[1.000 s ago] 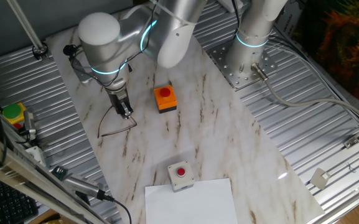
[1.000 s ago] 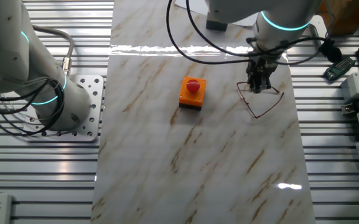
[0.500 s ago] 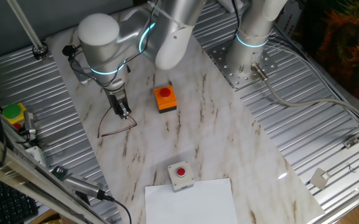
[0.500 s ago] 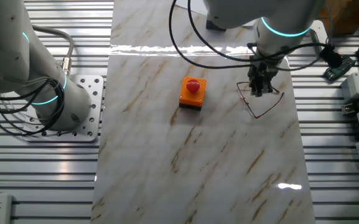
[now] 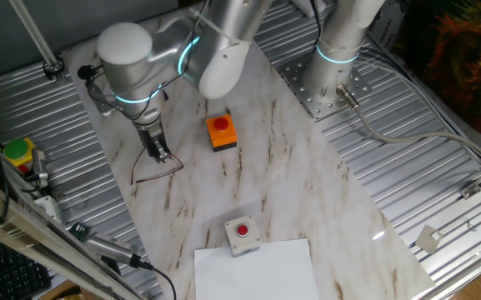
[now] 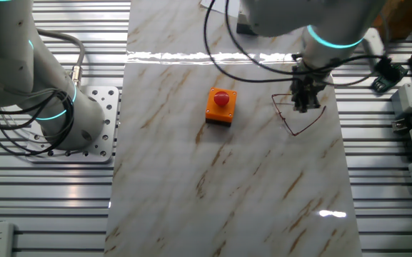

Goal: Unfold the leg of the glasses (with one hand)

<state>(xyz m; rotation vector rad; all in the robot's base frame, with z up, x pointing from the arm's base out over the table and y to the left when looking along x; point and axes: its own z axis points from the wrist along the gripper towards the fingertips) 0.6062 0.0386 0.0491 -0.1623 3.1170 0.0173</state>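
A marble-patterned table point(image 5: 298, 183) is carrying four things. The glasses point(image 5: 152, 169) are lying near its left edge, with an orange box with a red button point(image 5: 220, 132) sitting just beside them toward the middle. A grey box with a red button point(image 5: 243, 235) is resting near the front edge, touching a white sheet point(image 5: 257, 271).

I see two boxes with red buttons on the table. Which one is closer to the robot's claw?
The orange box, beside the gripper and the glasses. The other, a grey box, sits much farther off, by the white sheet.
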